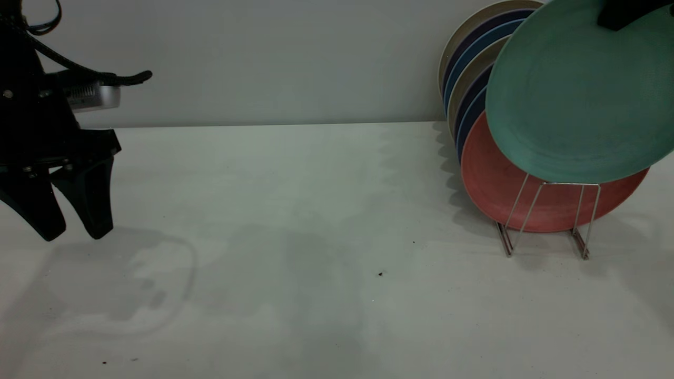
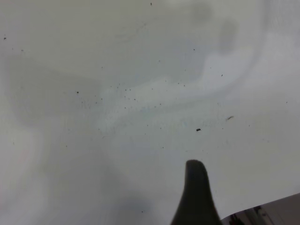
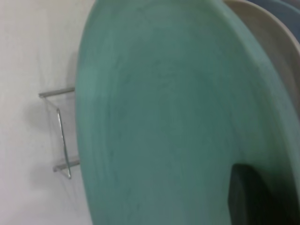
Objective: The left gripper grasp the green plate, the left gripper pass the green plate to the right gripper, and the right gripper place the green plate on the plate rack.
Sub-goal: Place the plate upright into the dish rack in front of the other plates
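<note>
My right gripper (image 1: 624,13): clamped on the green plate's (image 1: 579,89) upper rim.
Green plate: tilted, over the plate rack (image 1: 547,218), before the salmon plate (image 1: 505,184).
My left gripper (image 1: 73,213): parted, empty, above the worktop (image 1: 316,237).

No readable text, labels, brands or numbers — none in any view.

The right gripper (image 1: 624,13) is cut off at the exterior view's top edge, only a dark finger showing on the green plate (image 1: 579,95). That plate hides most of the plate rack (image 1: 547,218) (front loop visible) and overlaps the salmon plate (image 1: 495,179).
</note>
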`<state>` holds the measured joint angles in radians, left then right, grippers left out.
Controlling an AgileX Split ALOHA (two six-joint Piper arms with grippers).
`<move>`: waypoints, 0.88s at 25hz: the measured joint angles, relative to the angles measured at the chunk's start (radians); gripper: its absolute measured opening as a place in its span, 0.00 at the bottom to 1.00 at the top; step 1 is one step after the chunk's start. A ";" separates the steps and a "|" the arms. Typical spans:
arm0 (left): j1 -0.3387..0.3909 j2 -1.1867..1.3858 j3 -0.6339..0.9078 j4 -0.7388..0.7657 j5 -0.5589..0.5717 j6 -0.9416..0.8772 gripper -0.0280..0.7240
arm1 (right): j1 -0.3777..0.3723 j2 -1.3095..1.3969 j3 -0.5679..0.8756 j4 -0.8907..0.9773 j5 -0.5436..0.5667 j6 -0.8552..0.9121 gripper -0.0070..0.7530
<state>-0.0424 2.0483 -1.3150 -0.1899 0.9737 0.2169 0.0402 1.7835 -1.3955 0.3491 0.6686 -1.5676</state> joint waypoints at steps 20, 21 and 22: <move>0.000 0.000 0.000 0.000 0.000 -0.001 0.82 | 0.000 0.019 0.000 0.007 0.035 0.045 0.18; 0.000 0.000 0.000 0.000 0.000 -0.001 0.82 | 0.000 0.019 0.000 0.009 0.046 0.047 0.21; 0.000 0.000 0.000 0.000 0.000 -0.001 0.82 | 0.000 0.019 0.000 0.012 0.054 0.048 0.24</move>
<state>-0.0424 2.0483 -1.3150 -0.1899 0.9737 0.2160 0.0402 1.8020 -1.3955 0.3612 0.7230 -1.5192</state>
